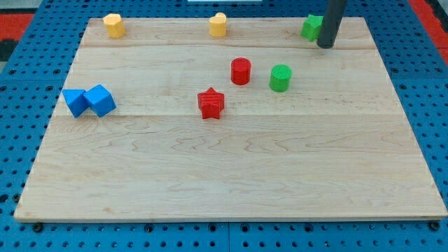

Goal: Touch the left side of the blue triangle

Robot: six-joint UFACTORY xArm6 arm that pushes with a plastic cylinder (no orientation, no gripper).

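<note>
A wooden board (231, 161) holds scattered blocks; my tip (325, 45), a bare rod holding nothing, rests at the view's top right beside a green block (310, 27), well apart from the blue triangle (75, 102) touching a blue cube (101, 100) at far left.

my tip (325, 45) top right, blue triangle (75, 102) far left

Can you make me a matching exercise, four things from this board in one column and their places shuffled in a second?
Things:
1. my tip
2. blue triangle
3. red star
4. green cylinder

Places:
A. near the board's middle
B. the view's left edge, touching the blue cube
C. right of the red cylinder
D. the view's top right, beside a green block

Pairs: 1-D, 2-B, 3-A, 4-C
</note>
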